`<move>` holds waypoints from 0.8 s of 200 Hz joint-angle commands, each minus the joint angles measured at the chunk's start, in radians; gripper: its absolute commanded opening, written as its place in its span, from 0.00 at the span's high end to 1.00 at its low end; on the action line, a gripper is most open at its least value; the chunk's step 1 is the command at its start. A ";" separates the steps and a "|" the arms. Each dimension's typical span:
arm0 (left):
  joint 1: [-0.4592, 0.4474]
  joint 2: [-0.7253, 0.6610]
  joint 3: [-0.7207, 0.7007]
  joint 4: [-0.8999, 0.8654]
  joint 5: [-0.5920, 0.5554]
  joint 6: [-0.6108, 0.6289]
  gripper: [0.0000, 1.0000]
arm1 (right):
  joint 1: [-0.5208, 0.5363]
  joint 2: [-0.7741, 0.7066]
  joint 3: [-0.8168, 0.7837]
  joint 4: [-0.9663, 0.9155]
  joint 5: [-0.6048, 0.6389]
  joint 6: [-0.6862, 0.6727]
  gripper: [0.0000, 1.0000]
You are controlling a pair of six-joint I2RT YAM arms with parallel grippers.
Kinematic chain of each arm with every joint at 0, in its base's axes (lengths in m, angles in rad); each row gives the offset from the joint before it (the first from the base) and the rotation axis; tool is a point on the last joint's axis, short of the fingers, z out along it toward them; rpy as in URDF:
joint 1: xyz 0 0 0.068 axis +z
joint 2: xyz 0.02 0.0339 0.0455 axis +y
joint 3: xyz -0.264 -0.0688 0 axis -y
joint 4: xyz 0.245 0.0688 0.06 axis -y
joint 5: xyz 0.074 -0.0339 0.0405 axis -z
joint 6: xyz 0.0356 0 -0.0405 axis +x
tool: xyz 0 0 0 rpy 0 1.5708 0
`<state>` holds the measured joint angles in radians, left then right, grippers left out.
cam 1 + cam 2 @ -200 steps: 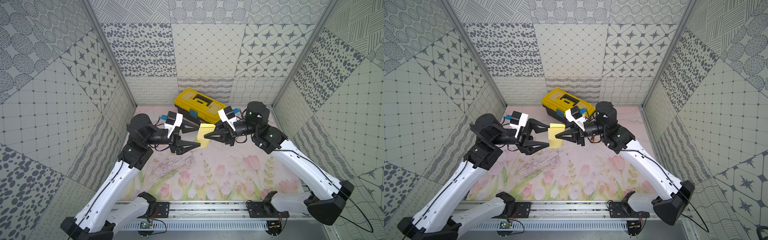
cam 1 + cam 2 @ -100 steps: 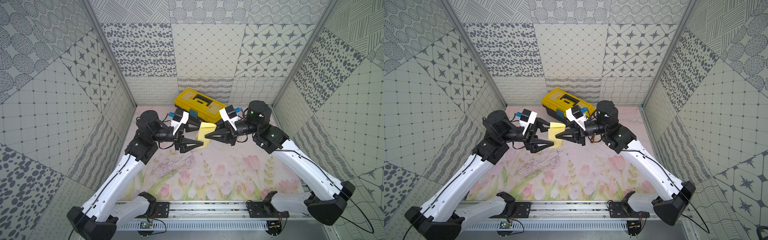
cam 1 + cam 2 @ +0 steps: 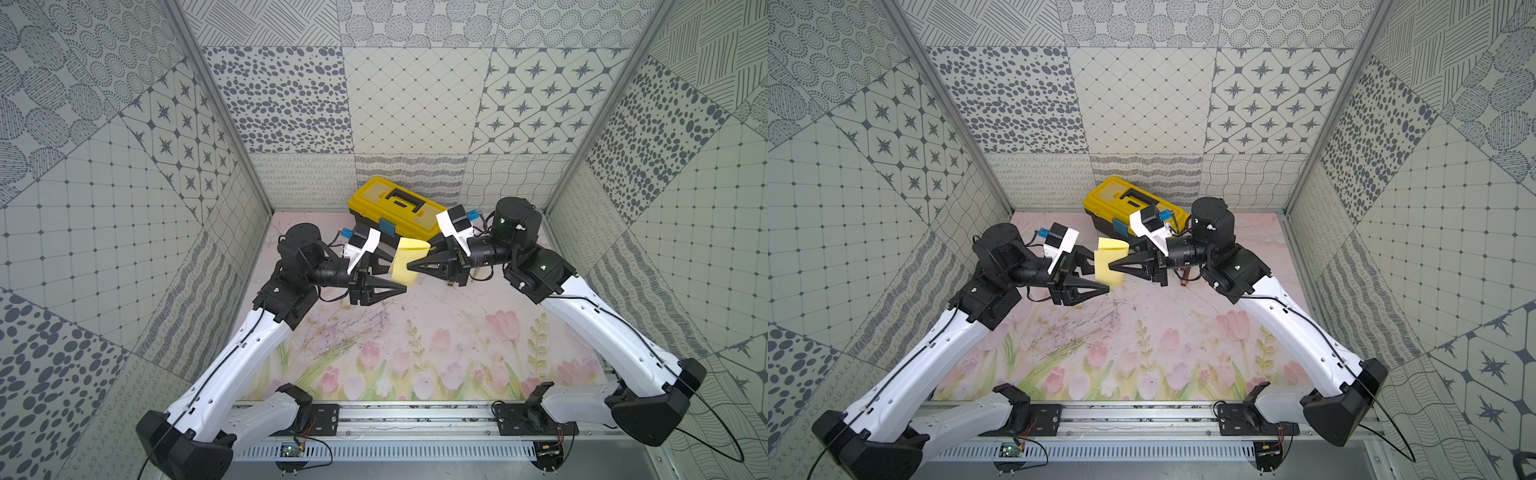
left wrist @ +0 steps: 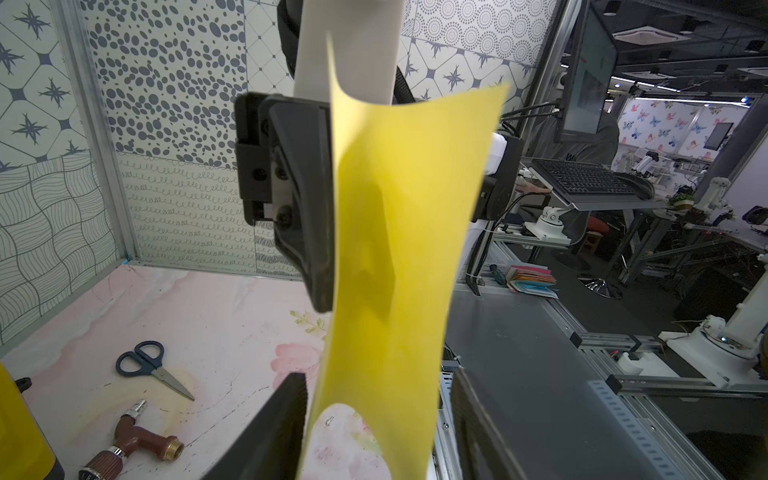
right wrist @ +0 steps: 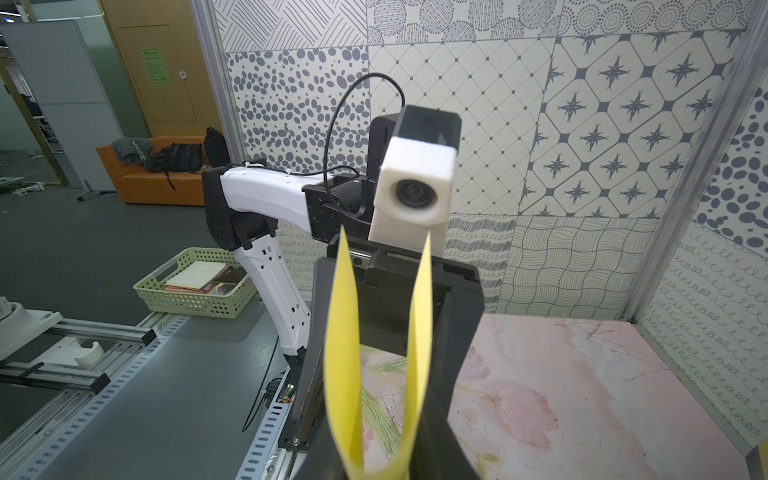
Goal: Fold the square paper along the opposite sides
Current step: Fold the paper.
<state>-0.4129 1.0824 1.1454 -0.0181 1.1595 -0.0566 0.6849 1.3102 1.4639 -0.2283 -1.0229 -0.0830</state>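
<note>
Right wrist view gives the clearest look at the paper (image 5: 343,353). It is bent into a narrow U, and its two leaves spread away from my right gripper toward my left one. The sheet hangs in the air above the mat (image 3: 415,332) and touches nothing but me.

My right gripper (image 3: 415,258) is clamped on the bent end, with its jaws nearly together around both leaves. My left gripper (image 3: 398,275) faces it from the opposite side. Its jaws are apart, one outside each leaf, and I cannot tell if either jaw touches the paper.

I judge that the step in hand is to bring the two free edges together. To do it well, I should first make sure both leaves sit between my left jaws. The leaf tips seem to reach about equally far from my right gripper, which is good for a square fold. Then I should close the left jaws slowly and evenly, and the right grip must not loosen. Such thin paper buckles easily, so there should be no pulling between the arms. I would press the crease only after the edges match.

Behind both grippers stands the toolbox (image 3: 395,203). Scissors (image 4: 151,368) and a tap fitting (image 4: 137,440) lie on the mat beyond my left gripper, well apart from the paper.
</note>
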 commanded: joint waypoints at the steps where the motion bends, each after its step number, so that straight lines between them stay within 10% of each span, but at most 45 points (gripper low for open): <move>1: -0.004 0.002 0.005 0.018 0.034 0.003 0.53 | -0.002 -0.001 0.020 0.029 0.009 0.000 0.75; 87: -0.008 -0.001 0.004 0.017 0.011 0.001 0.85 | -0.002 -0.008 0.012 0.029 0.015 -0.004 0.73; 160: -0.009 -0.008 0.011 -0.032 -0.053 0.033 0.88 | -0.017 -0.032 0.009 0.020 0.048 -0.002 0.40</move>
<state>-0.4206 1.0817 1.1454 -0.0204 1.1435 -0.0566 0.6804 1.3098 1.4639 -0.2291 -0.9962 -0.0853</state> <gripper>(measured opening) 0.134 0.583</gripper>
